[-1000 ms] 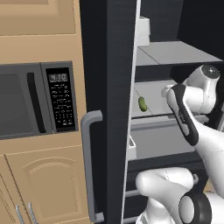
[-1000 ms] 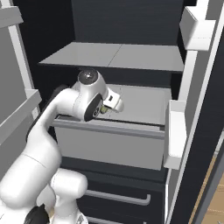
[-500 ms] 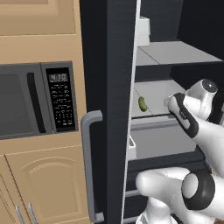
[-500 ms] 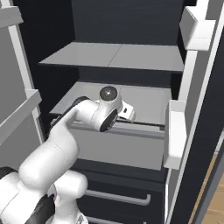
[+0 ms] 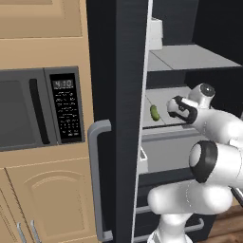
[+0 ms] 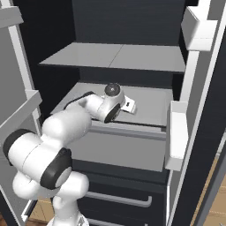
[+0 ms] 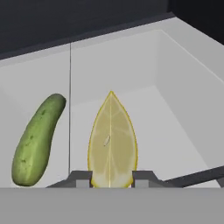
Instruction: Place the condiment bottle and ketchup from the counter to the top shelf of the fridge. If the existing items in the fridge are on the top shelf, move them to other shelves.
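Dark microwave (image 5: 40, 109) set in tan cabinetry, clock panel on its right, tan cabinet doors (image 5: 45, 199) below

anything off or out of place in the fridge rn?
Nothing stands out. The pickle lies flat on the lower shelf, intact. The end effector is shut on the lemon wedge beside it. No spills.

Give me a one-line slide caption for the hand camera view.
Gripper shut on a yellow lemon wedge, with a green pickle lying beside it on a light-grey fridge shelf.
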